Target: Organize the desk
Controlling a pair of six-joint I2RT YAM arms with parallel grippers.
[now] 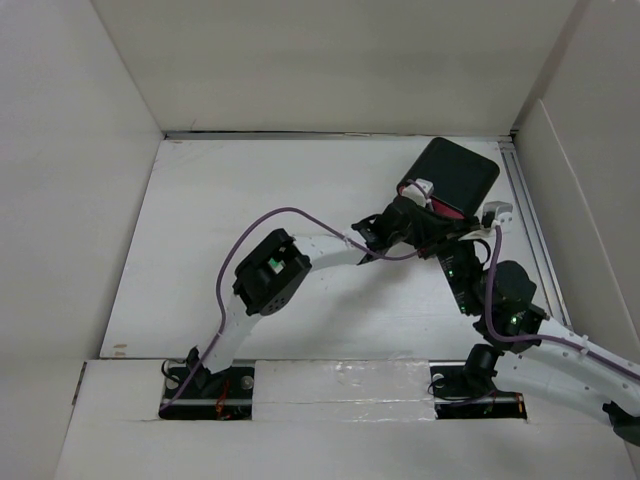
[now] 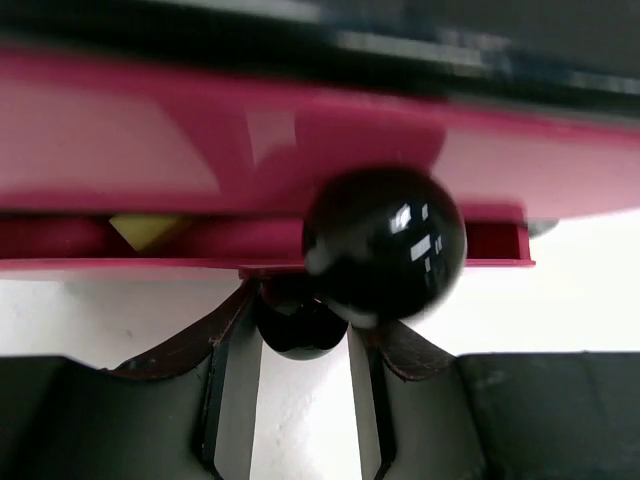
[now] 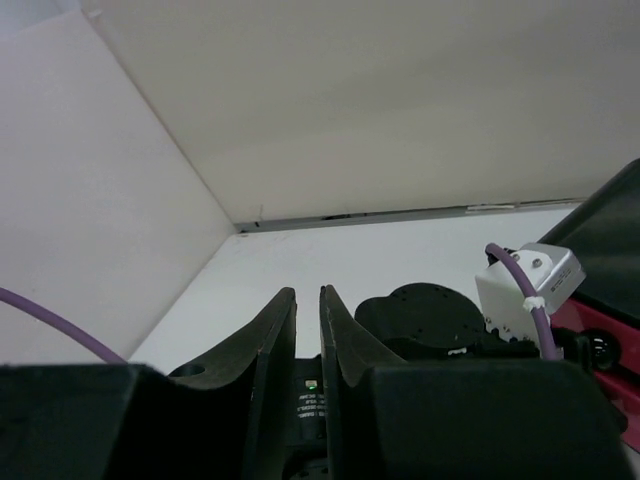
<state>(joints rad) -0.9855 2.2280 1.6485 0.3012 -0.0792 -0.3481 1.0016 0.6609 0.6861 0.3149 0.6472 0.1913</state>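
Jaws of the left gripper (image 2: pixel 300 400) stand narrow just under the drawer's (image 2: pixel 200 150) black knob (image 2: pixel 384 245), far right on the desk surface (image 1: pixel 250 190). Right gripper's (image 3: pixel 308 350) are nearly closed, empty.

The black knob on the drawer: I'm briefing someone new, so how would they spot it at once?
Start from the white desk and go to its far right corner, where a small black box stands. Its pink drawer faces the arms, and the left claw sits at its front. The knob is the glossy black ball on that drawer front, the upper of two round shiny things there.
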